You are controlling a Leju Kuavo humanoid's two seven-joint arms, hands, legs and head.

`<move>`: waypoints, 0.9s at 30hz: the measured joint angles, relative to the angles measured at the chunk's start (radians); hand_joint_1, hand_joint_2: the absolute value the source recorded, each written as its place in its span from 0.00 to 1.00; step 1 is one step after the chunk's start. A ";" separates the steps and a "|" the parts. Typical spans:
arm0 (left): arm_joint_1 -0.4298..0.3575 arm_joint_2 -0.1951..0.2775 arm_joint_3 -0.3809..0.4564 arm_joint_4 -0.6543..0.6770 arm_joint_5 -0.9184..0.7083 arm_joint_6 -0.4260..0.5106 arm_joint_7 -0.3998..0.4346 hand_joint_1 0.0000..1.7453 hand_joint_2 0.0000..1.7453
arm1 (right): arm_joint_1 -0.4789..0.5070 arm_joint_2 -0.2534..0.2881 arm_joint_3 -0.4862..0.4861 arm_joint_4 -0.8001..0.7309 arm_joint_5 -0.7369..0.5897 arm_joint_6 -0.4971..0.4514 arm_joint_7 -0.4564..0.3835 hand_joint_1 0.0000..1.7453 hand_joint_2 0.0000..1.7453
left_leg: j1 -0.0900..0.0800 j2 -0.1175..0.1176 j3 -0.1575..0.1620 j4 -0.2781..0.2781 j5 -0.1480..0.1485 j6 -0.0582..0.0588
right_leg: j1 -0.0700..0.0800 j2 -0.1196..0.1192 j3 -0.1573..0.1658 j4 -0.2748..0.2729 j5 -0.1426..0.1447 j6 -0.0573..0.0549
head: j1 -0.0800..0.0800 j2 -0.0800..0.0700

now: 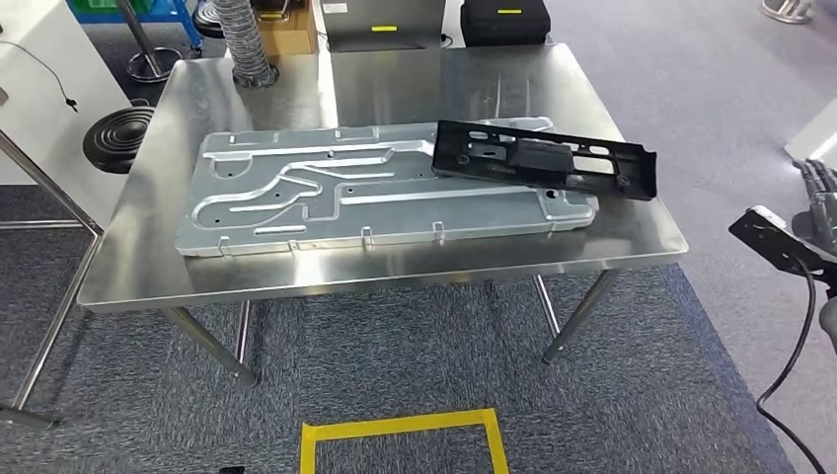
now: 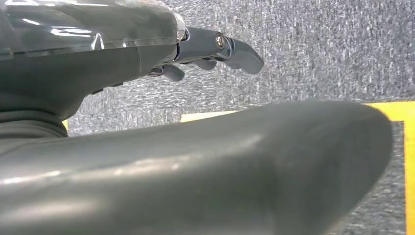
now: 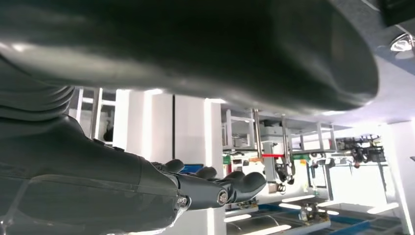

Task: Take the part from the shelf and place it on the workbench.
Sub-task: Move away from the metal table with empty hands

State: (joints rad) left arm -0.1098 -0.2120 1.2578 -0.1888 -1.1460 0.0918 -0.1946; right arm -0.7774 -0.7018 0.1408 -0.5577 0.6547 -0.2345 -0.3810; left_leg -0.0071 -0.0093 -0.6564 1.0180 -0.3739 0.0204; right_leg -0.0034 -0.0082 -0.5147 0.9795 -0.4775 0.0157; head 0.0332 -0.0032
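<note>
The black part (image 1: 546, 158) lies on the steel workbench (image 1: 612, 232), in the right-centre of the head view — a long, slotted plastic frame, tilted a little so its right end sits lower in the frame than its left. Its left portion rests across the upper right corner of a large stamped metal panel (image 1: 296, 197), which lies flat and takes up most of the middle of the tabletop; the part's right end reaches past the panel's edge toward the bench's right side.

Neither hand touches the part. The right hand (image 1: 817, 202) shows at the far right edge of the head view, beside the bench and apart from it; in its wrist view (image 3: 215, 188) the fingers are stretched out with nothing between them. The left hand (image 2: 205, 51) hangs over grey carpet (image 2: 318, 49), fingers extended and empty — a strip of yellow floor tape (image 2: 406, 161) runs along the right of that view.

At the bottom centre of the head view, a yellow tape rectangle (image 1: 400, 427) marks the carpet in front of the bench.
</note>
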 joint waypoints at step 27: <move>-0.005 0.010 -0.001 0.000 -0.021 0.004 0.000 0.00 0.00 | 0.320 0.039 -0.394 0.074 -0.021 -0.043 -0.036 0.00 0.00 | -0.002 0.007 0.017 -0.001 -0.013 0.012 | -0.012 0.000 0.031 0.035 -0.037 0.036 | -0.002 0.000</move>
State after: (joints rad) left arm -0.1148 -0.2023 1.2571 -0.1888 -1.1666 0.0961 -0.1943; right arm -0.4579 -0.6632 -0.2531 -0.4838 0.6333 -0.2770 -0.4167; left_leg -0.0090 -0.0026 -0.6395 1.0165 -0.3873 0.0328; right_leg -0.0153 -0.0085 -0.4839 1.0142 -0.5149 0.0518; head 0.0317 -0.0031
